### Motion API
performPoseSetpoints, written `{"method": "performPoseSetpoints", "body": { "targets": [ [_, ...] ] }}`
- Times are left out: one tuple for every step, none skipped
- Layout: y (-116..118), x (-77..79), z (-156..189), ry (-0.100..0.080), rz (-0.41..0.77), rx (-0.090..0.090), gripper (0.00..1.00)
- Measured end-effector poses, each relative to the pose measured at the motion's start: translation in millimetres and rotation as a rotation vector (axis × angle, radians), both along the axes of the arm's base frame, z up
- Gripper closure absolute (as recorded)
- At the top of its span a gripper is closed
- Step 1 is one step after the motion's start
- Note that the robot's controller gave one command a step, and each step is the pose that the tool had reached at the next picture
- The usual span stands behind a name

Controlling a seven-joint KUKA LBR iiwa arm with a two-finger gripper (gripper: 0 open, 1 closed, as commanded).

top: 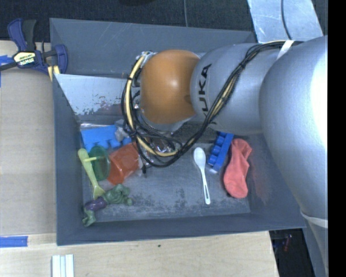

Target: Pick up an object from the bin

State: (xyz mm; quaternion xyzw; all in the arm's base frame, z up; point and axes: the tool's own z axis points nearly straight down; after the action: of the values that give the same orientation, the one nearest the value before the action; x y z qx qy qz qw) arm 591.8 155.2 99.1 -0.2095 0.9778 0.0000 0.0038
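As the orange cover (167, 85) half hid it, we could not tell whether the gripper (142, 150) stood apart or together. It hung to the right of the red block (122, 164) at the bin's (161, 219) left; we judged the approach in hand, with descent and closing next.

my grey metal bin (161, 206) carries on its floor, at the left, a blue block (97, 137), a red-brown block (124, 163), a yellow-green stick (92, 172) and a green and purple figure (108, 201), and, at the right, a white spoon (203, 175), a blue toothed piece (220, 150) and a pink cloth (237, 169).
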Motion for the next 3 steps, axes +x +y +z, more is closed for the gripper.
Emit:
{"method": "performPoseSetpoints", "body": {
  "targets": [
    [50.8,-24.6,1.6,-0.003,-0.158,0.004,0.00],
    [64.8,-16.0,-17.8,-0.009,0.236,-0.001,0.00],
    [80.1,-67.3,-26.7,-0.020,0.104,-0.004,1.00]
  ]
}}
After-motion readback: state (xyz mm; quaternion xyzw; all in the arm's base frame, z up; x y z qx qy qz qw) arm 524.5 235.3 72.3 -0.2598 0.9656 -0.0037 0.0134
